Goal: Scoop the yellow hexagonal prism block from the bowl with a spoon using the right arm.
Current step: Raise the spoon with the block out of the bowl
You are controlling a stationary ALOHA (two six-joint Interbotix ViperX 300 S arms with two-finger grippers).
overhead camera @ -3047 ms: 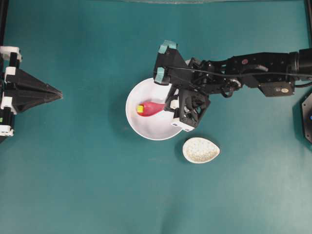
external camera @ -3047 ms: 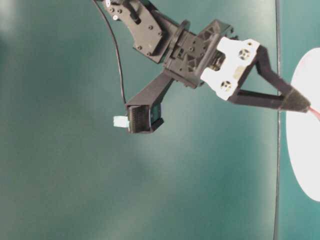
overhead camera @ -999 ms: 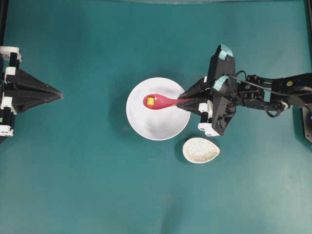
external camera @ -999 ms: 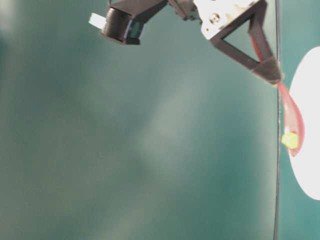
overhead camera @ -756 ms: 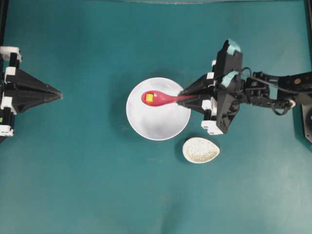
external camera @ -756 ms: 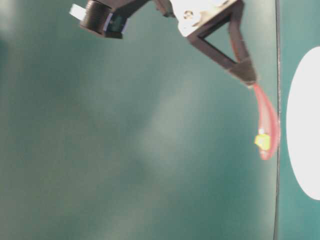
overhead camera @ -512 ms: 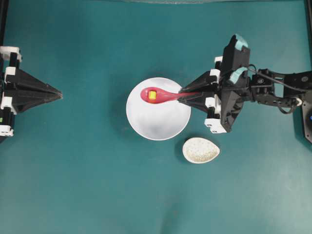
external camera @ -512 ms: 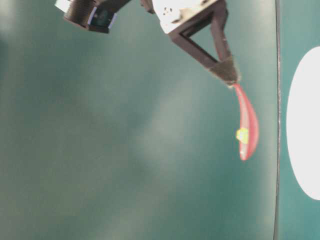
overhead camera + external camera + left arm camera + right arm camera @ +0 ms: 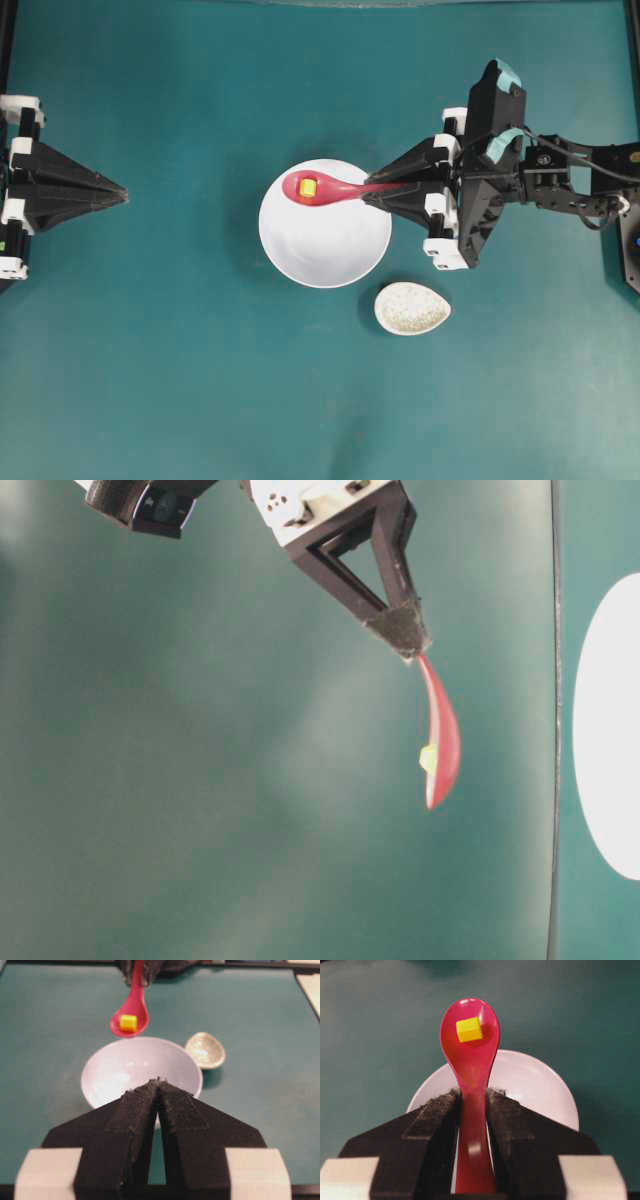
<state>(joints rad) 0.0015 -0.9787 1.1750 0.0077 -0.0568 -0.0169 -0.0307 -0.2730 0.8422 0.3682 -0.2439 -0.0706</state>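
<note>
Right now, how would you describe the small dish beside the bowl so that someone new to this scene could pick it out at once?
Start at the white bowl in the middle of the teal table. Just off its rim, on the right gripper's side, sits the spoon rest, apart from the bowl. It is much smaller, egg-shaped rather than round, and speckled where the bowl is plain.

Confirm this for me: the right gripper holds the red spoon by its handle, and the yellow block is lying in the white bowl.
Not quite. The right gripper does hold the spoon by its handle, but the yellow block is lying in the spoon's scoop, not in the white bowl. The right wrist view shows it; the table-level view shows the spoon lifted clear of the bowl.
</note>
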